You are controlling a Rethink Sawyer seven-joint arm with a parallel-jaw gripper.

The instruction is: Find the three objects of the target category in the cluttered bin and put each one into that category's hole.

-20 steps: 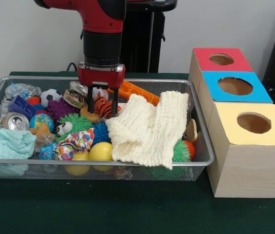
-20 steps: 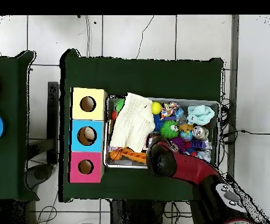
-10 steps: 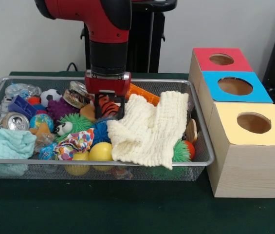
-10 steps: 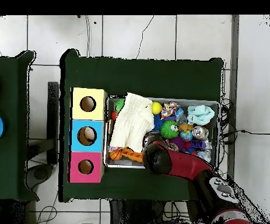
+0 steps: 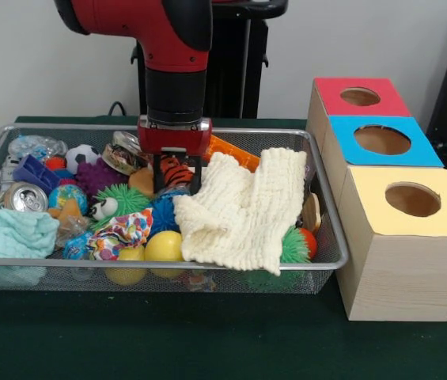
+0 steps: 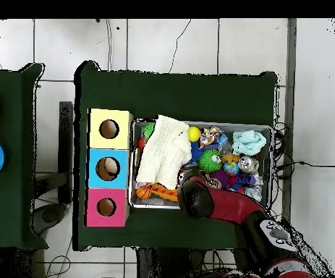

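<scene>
My gripper [image 5: 177, 179] hangs low in the wire bin [image 5: 152, 261], near its back middle. Its two fingers [image 5: 158, 177] stand open on either side of an orange and black striped toy [image 5: 177, 168]. A cream knitted cloth [image 5: 243, 210] lies just right of the gripper and covers much of the bin's right half. Three wooden boxes with round holes stand right of the bin: red top [image 5: 334, 91], blue top [image 5: 413, 150], yellow top [image 5: 381, 178]. In the overhead view the red arm [image 6: 202, 199] hides the gripper.
Around the gripper lie a green spiky ball [image 5: 124, 198], a blue spiky ball [image 5: 162, 214], a purple spiky ball [image 5: 96, 176], yellow balls [image 5: 164, 245], a crushed can [image 5: 25, 196], a teal cloth [image 5: 9, 233] and an orange plastic piece [image 5: 227, 150].
The gripper has shifted right and sunk a little, so that its fingers now sit lower around the striped toy. Finger spacing looks unchanged. Over the last half second it barely moved.
</scene>
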